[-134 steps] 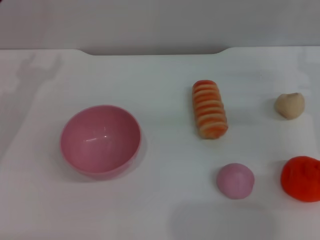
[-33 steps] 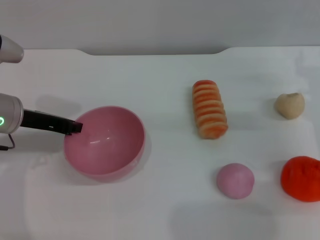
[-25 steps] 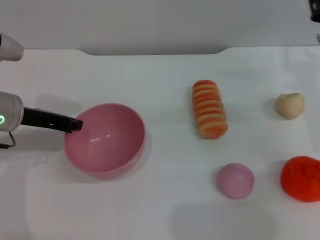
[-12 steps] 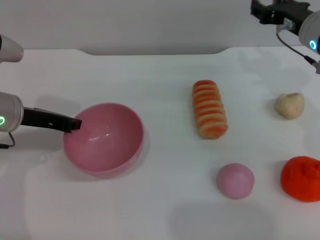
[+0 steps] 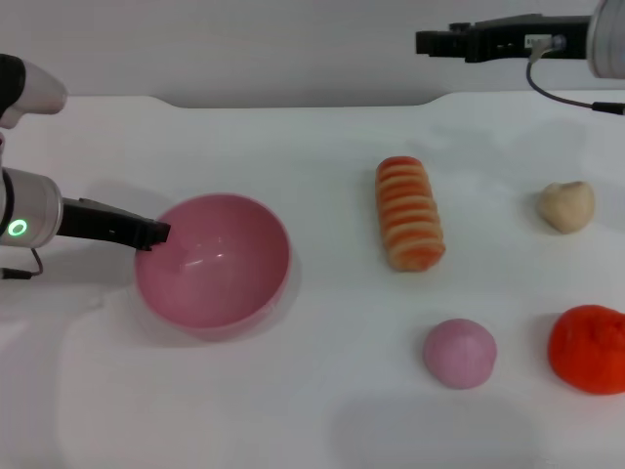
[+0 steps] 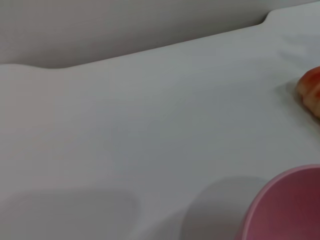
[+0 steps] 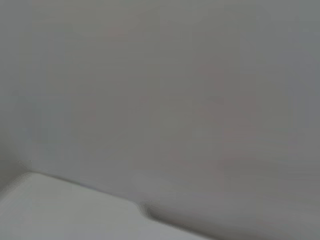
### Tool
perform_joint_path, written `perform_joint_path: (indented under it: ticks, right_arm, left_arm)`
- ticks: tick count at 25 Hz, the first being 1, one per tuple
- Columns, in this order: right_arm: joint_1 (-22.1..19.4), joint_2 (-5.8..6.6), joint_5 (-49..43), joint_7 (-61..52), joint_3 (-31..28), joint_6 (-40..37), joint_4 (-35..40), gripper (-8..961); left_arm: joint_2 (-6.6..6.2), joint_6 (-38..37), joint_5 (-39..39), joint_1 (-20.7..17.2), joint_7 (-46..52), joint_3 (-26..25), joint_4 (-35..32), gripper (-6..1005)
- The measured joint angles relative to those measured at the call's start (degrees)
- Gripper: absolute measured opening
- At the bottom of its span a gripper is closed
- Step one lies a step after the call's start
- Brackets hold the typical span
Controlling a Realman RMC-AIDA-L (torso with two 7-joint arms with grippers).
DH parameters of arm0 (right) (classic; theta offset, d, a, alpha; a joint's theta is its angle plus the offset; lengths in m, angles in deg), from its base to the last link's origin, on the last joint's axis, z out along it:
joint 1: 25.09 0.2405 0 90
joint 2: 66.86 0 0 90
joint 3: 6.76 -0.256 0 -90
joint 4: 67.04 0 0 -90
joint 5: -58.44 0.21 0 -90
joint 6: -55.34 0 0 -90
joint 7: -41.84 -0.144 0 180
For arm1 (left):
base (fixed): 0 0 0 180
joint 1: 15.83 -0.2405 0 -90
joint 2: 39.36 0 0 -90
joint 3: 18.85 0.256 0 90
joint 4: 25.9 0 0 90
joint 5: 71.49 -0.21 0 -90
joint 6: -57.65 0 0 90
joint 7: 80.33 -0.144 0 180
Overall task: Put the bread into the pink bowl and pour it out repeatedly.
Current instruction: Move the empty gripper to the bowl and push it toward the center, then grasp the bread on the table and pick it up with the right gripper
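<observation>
The pink bowl (image 5: 213,259) sits on the left of the white table (image 5: 293,147), raised a little on its left side. My left gripper (image 5: 156,234) reaches in from the left and is shut on the bowl's left rim. In the left wrist view only an edge of the bowl (image 6: 287,205) and one end of the bread (image 6: 311,90) show. The bread (image 5: 410,213), striped orange and cream, lies lengthwise right of centre, apart from the bowl. My right gripper (image 5: 430,42) hangs high over the table's far edge, behind the bread and well above it.
A beige heart-shaped bun (image 5: 565,205) lies at the far right. Near the front right are a pinkish-purple ball (image 5: 460,353) and a red-orange lumpy object (image 5: 588,349). The right wrist view shows only the grey wall and a table corner.
The left gripper came in, took the bowl's left rim and shifted the bowl slightly right and up. The right arm has swung in from the top right toward the left.
</observation>
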Motion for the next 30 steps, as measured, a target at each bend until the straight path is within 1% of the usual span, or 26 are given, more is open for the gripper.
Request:
perform_joint_path:
  ticks: [1,2,3,5,7,8,9,12,16,18,21,22,24,27,30]
  right_arm:
    - [2.57,0.61,3.49,3.11,-5.99,-7.83,-4.38,583]
    - [2.57,0.61,3.49,3.11,-5.99,-7.83,-4.38,584]
    - [3.56,1.09,3.54,3.24,-7.68,-10.56,-6.09,585]
    - [5.2,2.47,3.13,3.24,-10.24,-14.7,-9.53,588]
    - [5.99,3.58,1.52,2.39,-10.75,-16.56,-11.43,591]
    - [6.25,4.13,-1.9,0.25,-10.85,-17.22,-11.42,592]
    - [6.25,4.13,-1.9,0.25,-10.85,-17.22,-11.42,593]
    - [7.15,4.45,-9.47,-3.88,-10.94,-18.45,-10.3,597]
    - [10.22,4.6,-17.36,-6.56,-10.98,-22.23,-10.59,602]
    - [12.15,4.02,-20.63,-6.62,-10.72,-24.15,-11.27,605]
    - [13.82,2.52,-23.7,-6.11,-10.39,-24.57,-12.62,609]
    - [14.36,1.65,-24.66,-5.34,-10.38,-24.45,-13.33,610]
    - [14.76,0.45,-25.33,-3.89,-10.35,-24.26,-14.03,613]
    - [15.11,-1.84,-27.5,-1.6,-10.28,-24.07,-14.29,617]
    - [15.41,-3.66,-30.09,-0.63,-10.15,-23.53,-14.43,621]
  left_arm:
    - [0.02,0.38,0.02,0.03,0.0,0.57,-0.06,46]
    - [0.04,0.56,0.02,0.04,0.0,0.87,-0.09,46]
    - [0.05,0.78,0.04,0.07,0.0,1.2,-0.16,46]
    - [0.06,1.07,0.06,0.19,0.0,1.63,-0.23,46]
    - [0.07,1.4,0.07,0.29,0.0,2.02,-0.22,46]
    - [0.07,1.54,0.07,0.32,0.0,2.14,-0.19,46]
    - [0.08,1.64,0.07,0.37,0.0,2.26,-0.18,46]
    - [0.09,1.64,0.08,0.53,0.0,2.5,-0.19,46]
    - [0.09,1.28,0.1,0.98,0.0,2.64,-0.28,46]
    - [0.09,1.3,0.11,1.25,0.0,2.92,-0.28,46]
    - [0.1,1.83,0.39,1.37,0.0,4.08,-0.02,46]
    - [0.09,2.12,0.52,1.37,0.0,4.48,0.05,46]
    - [0.09,2.59,0.73,1.31,0.0,5.2,0.14,46]
    - [0.09,3.07,0.91,1.05,0.0,5.8,0.17,46]
    - [0.15,3.15,1.08,0.81,0.0,6.15,0.22,46]
